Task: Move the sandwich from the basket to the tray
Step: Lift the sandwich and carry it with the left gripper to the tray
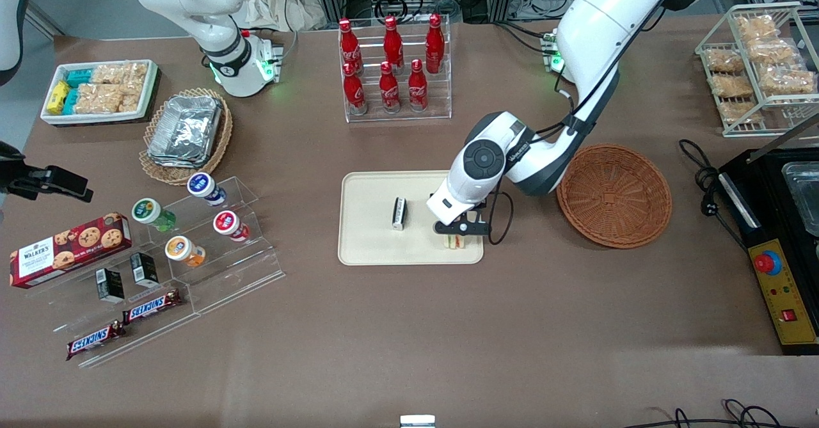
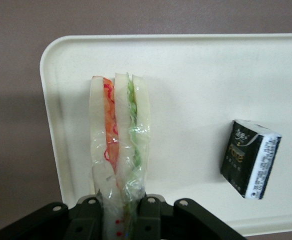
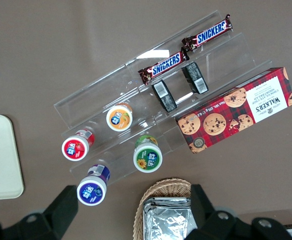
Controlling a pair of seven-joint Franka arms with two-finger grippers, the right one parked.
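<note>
The sandwich (image 2: pixel 118 135), a plastic-wrapped wedge of white bread with orange, red and green layers, is held above the beige tray (image 2: pixel 201 70). My left gripper (image 2: pixel 119 217) is shut on its end. In the front view the gripper (image 1: pixel 457 229) is over the tray's corner (image 1: pixel 358 249) nearest the basket, with the sandwich (image 1: pixel 455 242) just below it. The reddish-brown wicker basket (image 1: pixel 614 195) is empty, beside the tray toward the working arm's end of the table.
A small black packet (image 1: pixel 398 214) stands on the tray near the sandwich and also shows in the left wrist view (image 2: pixel 250 158). A rack of red cola bottles (image 1: pixel 391 66) stands farther from the front camera. A black machine (image 1: pixel 777 236) sits by the basket.
</note>
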